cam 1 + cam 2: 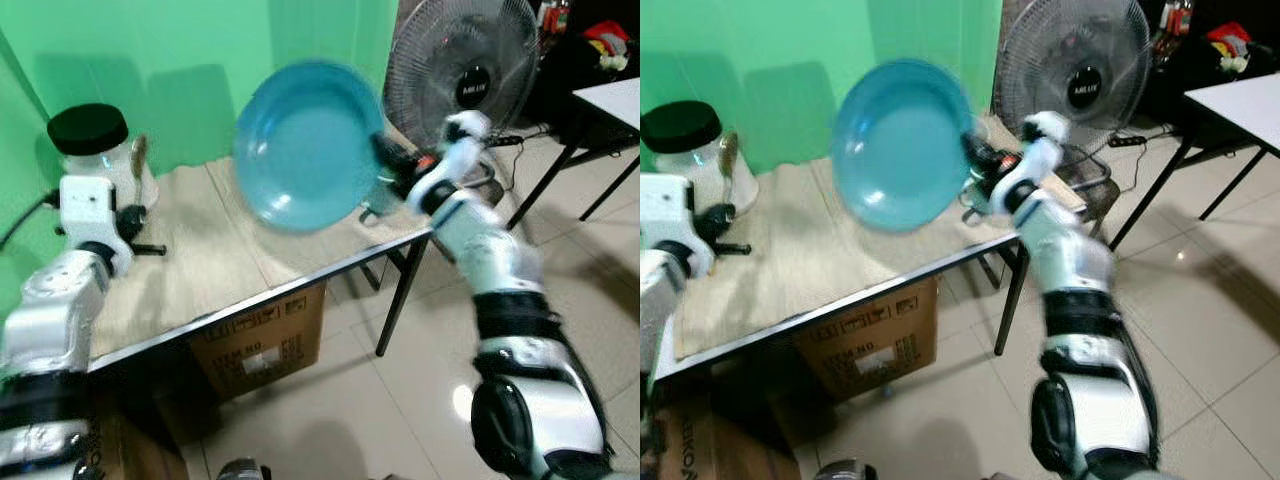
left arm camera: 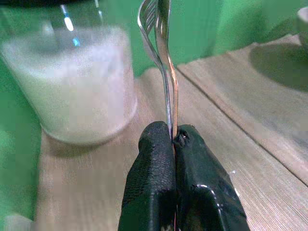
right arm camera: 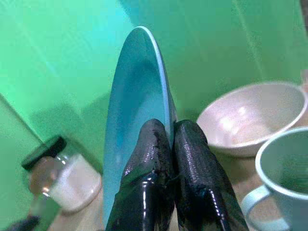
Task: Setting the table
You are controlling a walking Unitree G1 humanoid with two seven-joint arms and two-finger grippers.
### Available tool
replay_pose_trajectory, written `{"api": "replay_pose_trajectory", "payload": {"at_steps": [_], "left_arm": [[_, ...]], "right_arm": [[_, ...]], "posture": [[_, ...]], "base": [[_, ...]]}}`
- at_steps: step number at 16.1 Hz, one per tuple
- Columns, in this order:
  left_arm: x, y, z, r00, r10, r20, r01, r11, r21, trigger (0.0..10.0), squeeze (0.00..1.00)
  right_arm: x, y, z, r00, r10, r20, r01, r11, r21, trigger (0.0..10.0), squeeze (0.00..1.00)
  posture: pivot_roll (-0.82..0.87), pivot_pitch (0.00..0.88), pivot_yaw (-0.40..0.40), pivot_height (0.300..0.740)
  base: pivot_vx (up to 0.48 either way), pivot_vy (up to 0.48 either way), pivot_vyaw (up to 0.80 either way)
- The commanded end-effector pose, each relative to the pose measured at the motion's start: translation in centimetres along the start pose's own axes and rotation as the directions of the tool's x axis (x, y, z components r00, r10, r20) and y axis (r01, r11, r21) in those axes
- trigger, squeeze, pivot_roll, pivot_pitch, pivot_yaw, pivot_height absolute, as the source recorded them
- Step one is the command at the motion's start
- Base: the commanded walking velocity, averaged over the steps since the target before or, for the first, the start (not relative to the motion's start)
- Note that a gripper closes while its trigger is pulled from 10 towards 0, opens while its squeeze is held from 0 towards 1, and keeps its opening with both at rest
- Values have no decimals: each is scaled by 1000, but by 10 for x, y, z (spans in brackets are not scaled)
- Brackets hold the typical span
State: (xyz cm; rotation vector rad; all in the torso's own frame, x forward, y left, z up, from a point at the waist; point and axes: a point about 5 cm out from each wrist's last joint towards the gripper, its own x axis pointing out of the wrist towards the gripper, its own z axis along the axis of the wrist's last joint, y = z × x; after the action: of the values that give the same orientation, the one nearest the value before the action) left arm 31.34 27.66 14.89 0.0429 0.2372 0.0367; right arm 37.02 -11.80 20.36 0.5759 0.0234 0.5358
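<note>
My right gripper [image 1: 385,160] is shut on the rim of a blue plate [image 1: 310,145], holding it tilted almost upright above the right part of the wooden table [image 1: 200,270]. The right wrist view has the plate [image 3: 139,130] edge-on between the black fingers [image 3: 149,178]. At the table's left, my left gripper [image 2: 172,137] is shut on a fork and a spoon [image 2: 163,62] held together, upright, close to a glass jar [image 1: 95,150] with a black lid and white contents.
A white bowl [image 3: 255,118] and a pale green mug [image 3: 284,178] stand on the table beyond the plate. A standing fan [image 1: 460,70] is behind the table's right end. A cardboard box [image 1: 260,345] sits underneath. A white table [image 1: 610,100] stands far right.
</note>
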Motion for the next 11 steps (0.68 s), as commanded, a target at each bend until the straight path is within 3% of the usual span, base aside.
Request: {"api": "replay_pose_trajectory", "payload": {"at_steps": [1,4,8,10,11], "left_arm": [[6,-6,1,1000,-30,6,30,1000,7,0,0],[35,-31,-18,990,-126,-57,127,992,15,0,0],[54,-48,-14,985,-159,-59,160,987,-1,0,0],[61,-49,-13,991,-105,-77,104,994,-23,0,0],[62,-48,-14,992,-96,-81,94,995,-23,4902,0]], "right_arm": [[-4,6,16,999,23,47,-23,1000,-1,0,0],[-33,18,47,994,56,92,-53,998,-37,0,0],[-59,18,51,997,34,70,-31,999,-31,0,0],[-74,16,55,998,-11,68,14,999,-38,0,0],[-76,16,55,998,-14,65,16,999,-40,0,0]], "posture": [[22,2,-21,740],[-33,37,-52,740],[-82,66,-63,740],[-134,77,-50,740],[-134,77,-50,740]], "base": [[0,0,0],[0,0,0],[0,0,0],[0,0,0],[0,0,0]]}}
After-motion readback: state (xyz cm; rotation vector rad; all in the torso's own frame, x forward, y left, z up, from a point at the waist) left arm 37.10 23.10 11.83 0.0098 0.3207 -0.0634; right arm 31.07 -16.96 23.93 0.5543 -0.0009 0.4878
